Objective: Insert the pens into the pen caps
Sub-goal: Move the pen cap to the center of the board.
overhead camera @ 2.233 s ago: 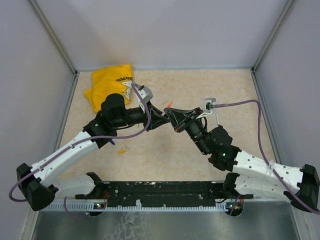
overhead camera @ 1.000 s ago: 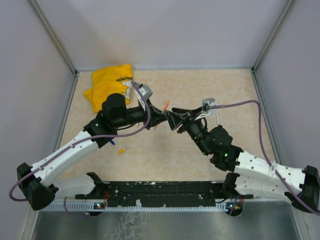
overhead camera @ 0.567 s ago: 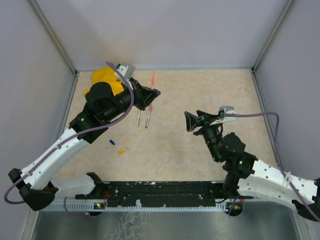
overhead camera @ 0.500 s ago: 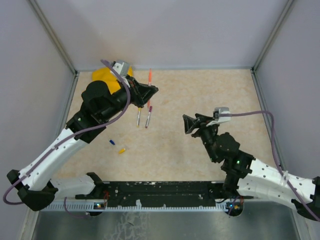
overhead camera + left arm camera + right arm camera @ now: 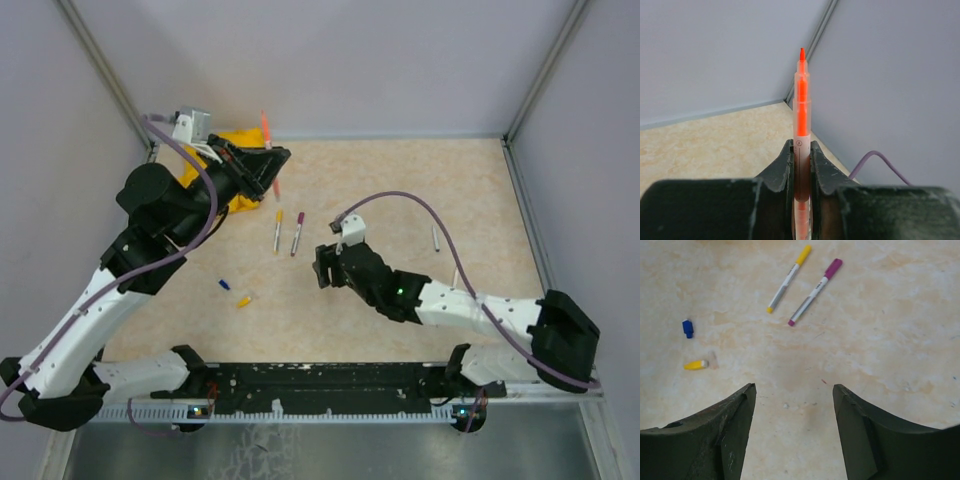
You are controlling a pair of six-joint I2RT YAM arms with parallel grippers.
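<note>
The beige table (image 5: 400,190) filled the floor of the grey-walled booth. The left arm (image 5: 110,290) reached toward the far left corner, and the right arm (image 5: 470,305) stretched low across the middle of the table toward the left. A yellow cloth (image 5: 243,138) lay bunched in the far left corner, partly hidden behind the left arm's wrist.

The left gripper (image 5: 268,163) was raised above the near edge of the cloth. In the left wrist view the left gripper (image 5: 801,156) was clamped on the orange pen (image 5: 801,115), whose barrel stood straight out between the two fingers (image 5: 784,162) with its pointed orange end away from the wrist. From above, that pen (image 5: 266,127) rose against the back wall. The right gripper (image 5: 320,265) hung well above the table with nothing between its fingers. Its own camera showed the right gripper (image 5: 792,387) spread wide over bare tabletop.

The yellow pen (image 5: 278,230) and the purple pen (image 5: 297,232) lay close together, not touching, between the two grippers. The right wrist view showed both ahead of the spread fingers, the yellow pen (image 5: 789,278) left of the purple pen (image 5: 815,292). A grey pen (image 5: 435,237) lay well apart on the right side, with a pale pen (image 5: 457,277) just beyond the right forearm.

The blue cap (image 5: 224,285) and the yellow cap (image 5: 243,300) lay loose near each other, nearer the arm bases than the two pens. They appeared at the left of the right wrist view, the blue cap (image 5: 687,328) above the yellow cap (image 5: 695,365).
</note>
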